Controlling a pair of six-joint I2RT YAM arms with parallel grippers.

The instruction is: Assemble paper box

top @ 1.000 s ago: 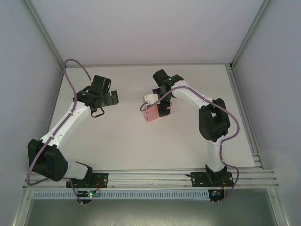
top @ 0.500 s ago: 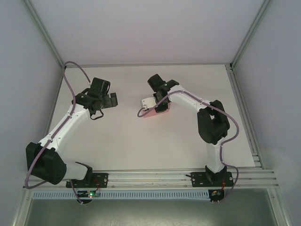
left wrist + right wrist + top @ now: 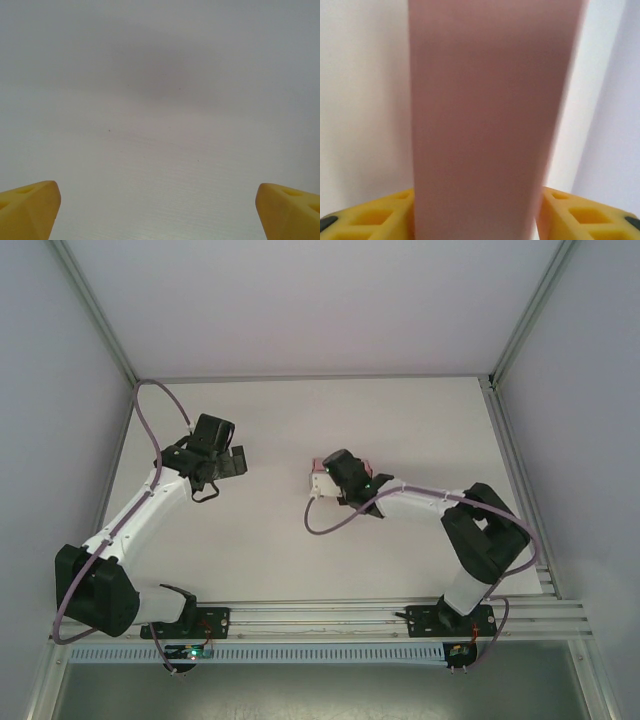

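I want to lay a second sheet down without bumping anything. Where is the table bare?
Bare: the far strip of the table behind the left arm and right arm, and the near middle between their bases. Crowded: the centre, where the right fingers hold the pink box, with a purple cable looping just in front.

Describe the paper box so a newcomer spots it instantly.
Look at the white table, then the right arm stretched toward its middle. Between the yellow fingers of that arm's end effector sits the paper box, the only pink thing there.
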